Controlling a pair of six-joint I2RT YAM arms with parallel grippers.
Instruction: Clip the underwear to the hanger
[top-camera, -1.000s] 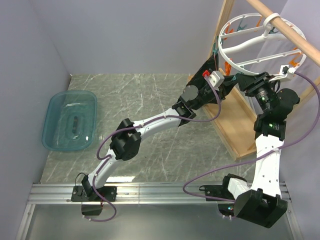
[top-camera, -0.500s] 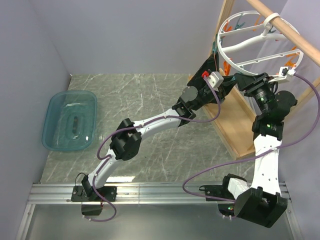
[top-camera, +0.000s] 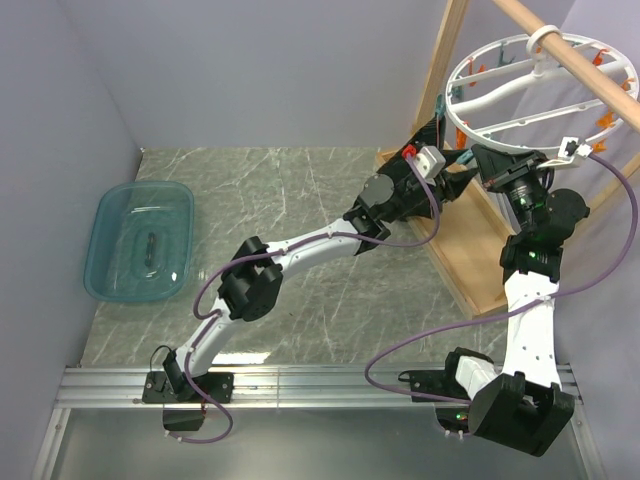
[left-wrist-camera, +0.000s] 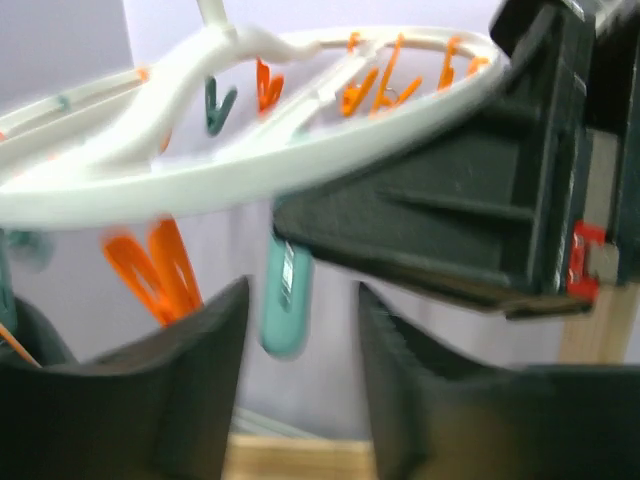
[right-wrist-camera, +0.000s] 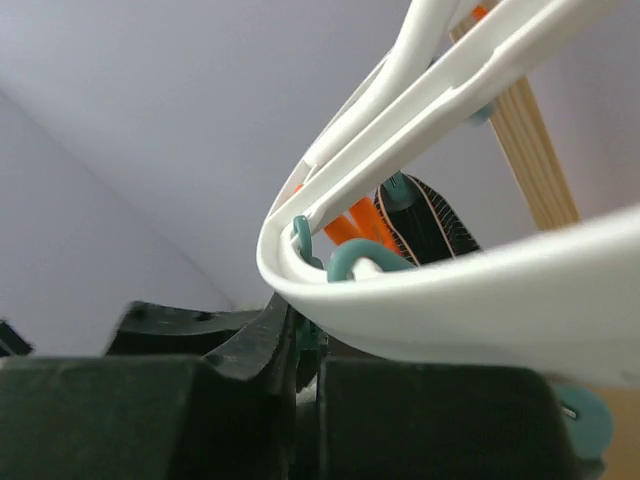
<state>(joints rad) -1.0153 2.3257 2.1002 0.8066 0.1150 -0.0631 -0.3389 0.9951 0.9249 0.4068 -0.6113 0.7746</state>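
Observation:
The white ring hanger (top-camera: 540, 95) hangs by its hook from a wooden rod at the upper right, with orange and teal clothespins under it. My left gripper (top-camera: 440, 130) is at the ring's lower left edge. In the left wrist view it (left-wrist-camera: 303, 330) is open, with a teal clothespin (left-wrist-camera: 285, 300) hanging between its fingers. My right gripper (top-camera: 478, 160) is under the ring's near edge. In the right wrist view it (right-wrist-camera: 308, 350) is shut on a teal clothespin (right-wrist-camera: 312, 330). Black underwear fabric (right-wrist-camera: 425, 225) hangs beyond the ring; in the top view it (top-camera: 428, 128) blends with the left gripper.
A wooden frame rack (top-camera: 470, 250) stands at the right, its rod (top-camera: 590, 70) carrying the hanger. A teal plastic tub (top-camera: 140, 240) sits at the far left of the marble tabletop (top-camera: 300, 210). Purple walls close the back and left.
The ring has tilted flatter and shifted to the right and slightly down. My right gripper has not moved with it. The left arm has barely moved.

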